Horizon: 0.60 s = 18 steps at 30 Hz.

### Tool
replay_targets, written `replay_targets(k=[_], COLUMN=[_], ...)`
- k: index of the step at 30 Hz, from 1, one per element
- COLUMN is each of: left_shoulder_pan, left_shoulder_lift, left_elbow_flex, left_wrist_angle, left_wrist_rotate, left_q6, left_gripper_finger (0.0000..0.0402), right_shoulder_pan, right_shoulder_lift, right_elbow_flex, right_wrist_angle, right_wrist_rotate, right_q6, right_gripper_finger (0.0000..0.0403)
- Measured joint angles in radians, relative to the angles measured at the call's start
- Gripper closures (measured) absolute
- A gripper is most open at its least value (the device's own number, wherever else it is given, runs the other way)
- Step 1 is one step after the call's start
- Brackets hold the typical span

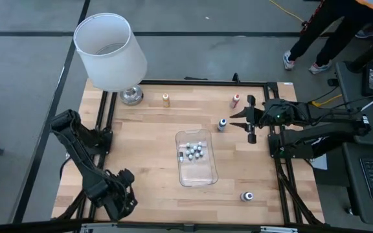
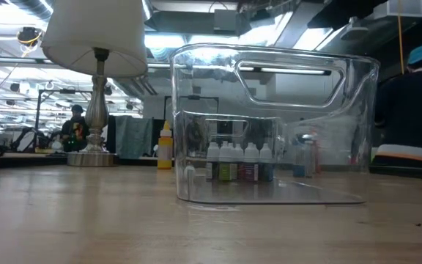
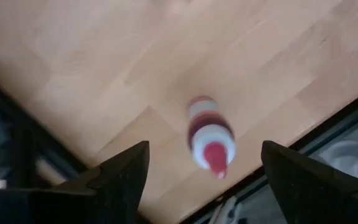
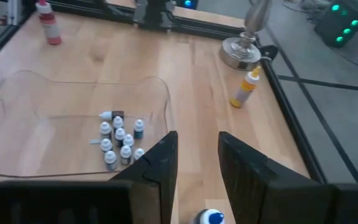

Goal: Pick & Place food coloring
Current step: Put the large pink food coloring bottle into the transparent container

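Observation:
Several tiny pale-capped food coloring bottles [image 1: 193, 152] [image 2: 240, 161] [image 4: 120, 143] stand clustered inside the clear plastic tray [image 1: 181, 175]. A blue-capped bottle [image 1: 222, 124] [image 4: 211, 218] stands on the table just below my right gripper [image 1: 235, 118] [image 4: 197, 134], whose fingers show a narrow gap and hold nothing. A red bottle [image 1: 236, 100] stands beyond it near the far edge. My left gripper [image 1: 118, 202] [image 3: 205, 146] is wide open at the near left corner, above a red-capped bottle [image 3: 209, 137] [image 4: 47, 25] that the arm hides in the high view.
A lamp [image 1: 109, 48] with a metal base [image 1: 131, 96] stands at the far left corner, with an orange bottle [image 1: 166, 99] [image 4: 244, 89] next to it. One bottle [image 1: 246, 196] stands near the near right corner. A person [image 1: 329, 32] stands beyond the far right edge.

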Motion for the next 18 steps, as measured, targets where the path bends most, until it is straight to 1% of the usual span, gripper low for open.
replay_targets(k=[5, 9, 15, 18], left_shoulder_pan=[0.0, 0.001, 0.01, 0.011], left_shoulder_lift=[0.002, 0.002, 0.002, 0.002], left_elbow_flex=[-0.079, -0.145, -0.207, -0.209], left_wrist_angle=[0.155, 0.242, 0.286, 0.29], left_wrist_rotate=[-0.008, -0.016, -0.024, -0.017], left_q6=[-0.008, -0.013, -0.032, -0.032], left_gripper_finger=[0.0101, 0.0102, 0.0104, 0.0121], right_shoulder_pan=[0.0, 0.0, 0.0, 0.0], right_shoulder_lift=[0.0, 0.0, 0.0, 0.0], right_elbow_flex=[0.0, 0.0, 0.0, 0.0], right_wrist_angle=[-0.001, -0.001, -0.002, -0.002], right_wrist_rotate=[-0.007, -0.007, -0.007, -0.007], right_q6=[-0.002, -0.003, 0.011, 0.024], right_gripper_finger=[0.0286, 0.0286, 0.0286, 0.0286])
